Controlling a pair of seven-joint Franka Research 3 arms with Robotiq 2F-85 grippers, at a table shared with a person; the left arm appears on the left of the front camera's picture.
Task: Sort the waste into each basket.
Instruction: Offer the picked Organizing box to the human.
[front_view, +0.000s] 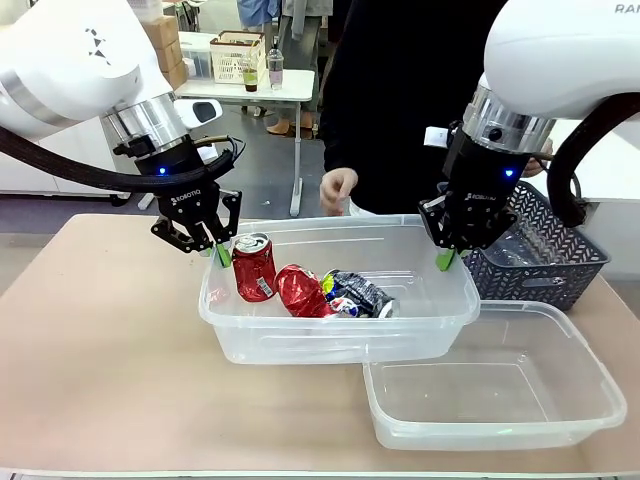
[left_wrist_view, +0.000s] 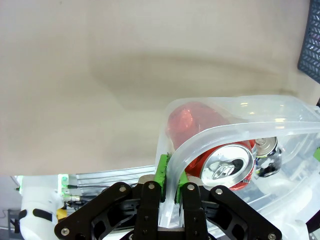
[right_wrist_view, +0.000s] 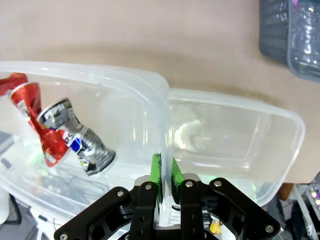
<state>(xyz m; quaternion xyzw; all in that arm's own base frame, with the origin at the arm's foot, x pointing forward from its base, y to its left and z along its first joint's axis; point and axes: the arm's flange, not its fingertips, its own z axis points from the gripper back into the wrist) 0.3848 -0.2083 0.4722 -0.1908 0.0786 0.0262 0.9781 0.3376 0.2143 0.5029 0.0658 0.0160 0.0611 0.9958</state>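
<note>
– Grippers, status?
– L gripper (front_view: 222, 255) clamped on left wall of can tub (front_view: 330, 340). R gripper (front_view: 445, 260) clamped on its right wall, green pads pinching the rim.
– Waste, where?
– In that tub: upright red can (front_view: 254, 267) at left end, crushed red can (front_view: 300, 291) mid, crushed silver-black can (front_view: 358, 295) touching its right. 2nd tub (front_view: 500, 432) near-right, far corner under the 1st. Mesh basket (front_view: 540, 275) far right, clear plastic inside, can't tell what.

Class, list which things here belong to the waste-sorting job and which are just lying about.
Job: upright red can, crushed red can, crushed silver-black can, tub of cans, empty tub, dark mesh basket.
Lying about: far white table, bottle on it.
</note>
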